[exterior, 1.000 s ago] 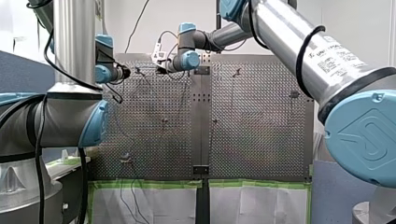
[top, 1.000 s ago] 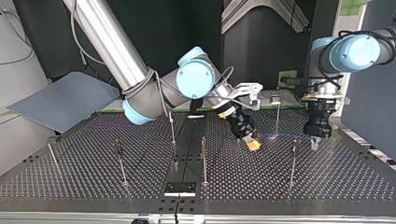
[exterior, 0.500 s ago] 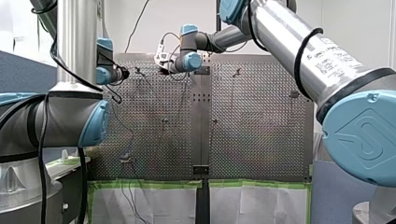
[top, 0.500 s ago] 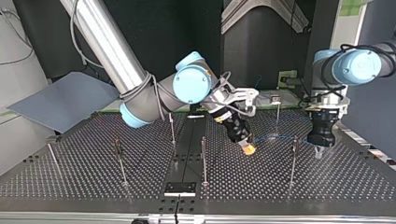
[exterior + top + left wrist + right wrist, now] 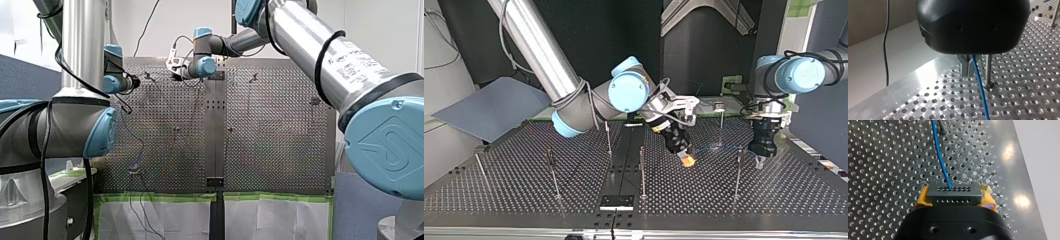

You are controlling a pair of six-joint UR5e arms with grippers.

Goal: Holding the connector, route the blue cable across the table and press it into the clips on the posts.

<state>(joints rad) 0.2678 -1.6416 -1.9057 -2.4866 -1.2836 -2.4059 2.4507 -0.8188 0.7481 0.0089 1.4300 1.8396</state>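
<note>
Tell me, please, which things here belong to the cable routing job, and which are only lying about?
For the job: blue cable, connector held in my right pincer, my left pincer, posts.
Only lying about: grey sheet at the top view's left, black wire beside my left pincer, green tape.

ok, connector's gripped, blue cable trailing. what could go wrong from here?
1. The thin blue cable leaves the black rectangular connector at one point, and the right gripper holds that only between yellow pads: a hard pull could tilt it or strain the joint.
2. The cable passes close by the left gripper and a slim metal post: it may snag there or slip past the post.
</note>
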